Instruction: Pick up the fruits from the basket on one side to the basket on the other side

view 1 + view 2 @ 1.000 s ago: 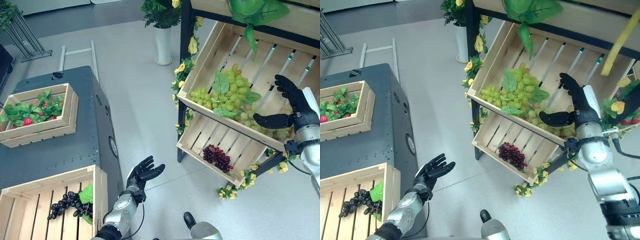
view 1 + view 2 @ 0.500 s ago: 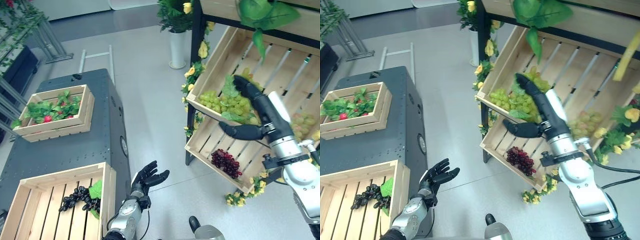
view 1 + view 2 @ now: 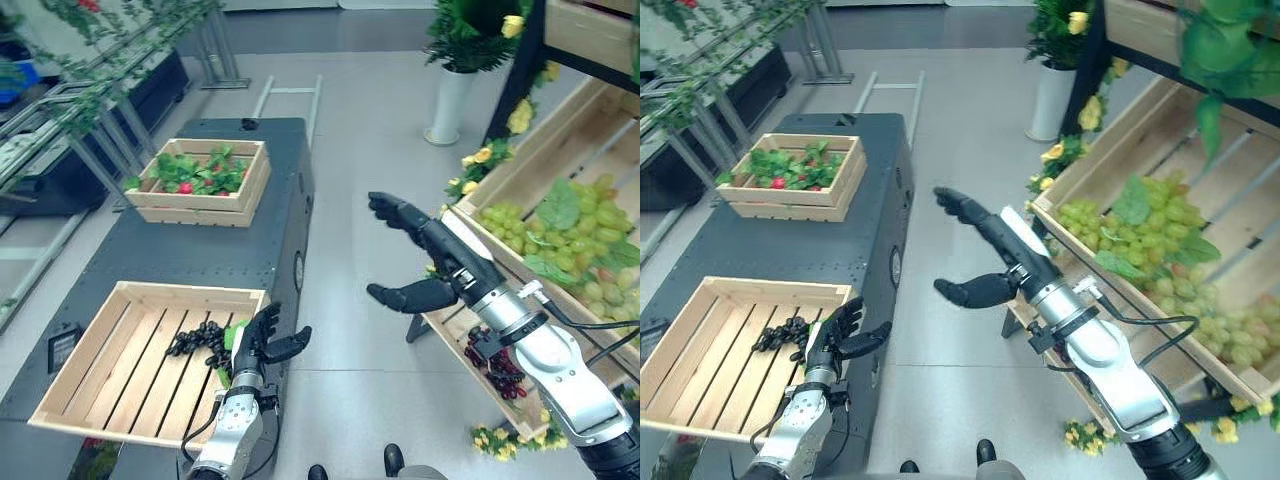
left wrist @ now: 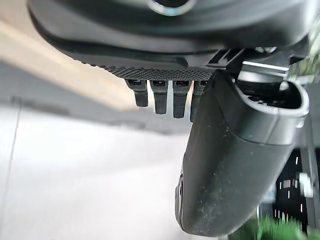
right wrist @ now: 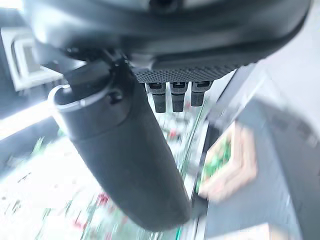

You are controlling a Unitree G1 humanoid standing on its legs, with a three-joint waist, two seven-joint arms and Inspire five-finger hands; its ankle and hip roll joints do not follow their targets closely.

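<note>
Right hand (image 3: pixel 420 262) spread wide in mid-air over the floor, holding nothing, between the dark grey counter (image 3: pixel 190 255) and the tilted wooden shelf crate (image 3: pixel 560 180), which is cut off at the edge. Green grape bunches (image 3: pixel 560 240) lie in that crate. Left hand (image 3: pixel 262 340) relaxed, empty, beside the near wooden slatted crate (image 3: pixel 110 360) holding dark grapes (image 3: pixel 200 342). Far wooden crate with leaves and red fruit (image 3: pixel 200 178); fruit type unclear.
</note>
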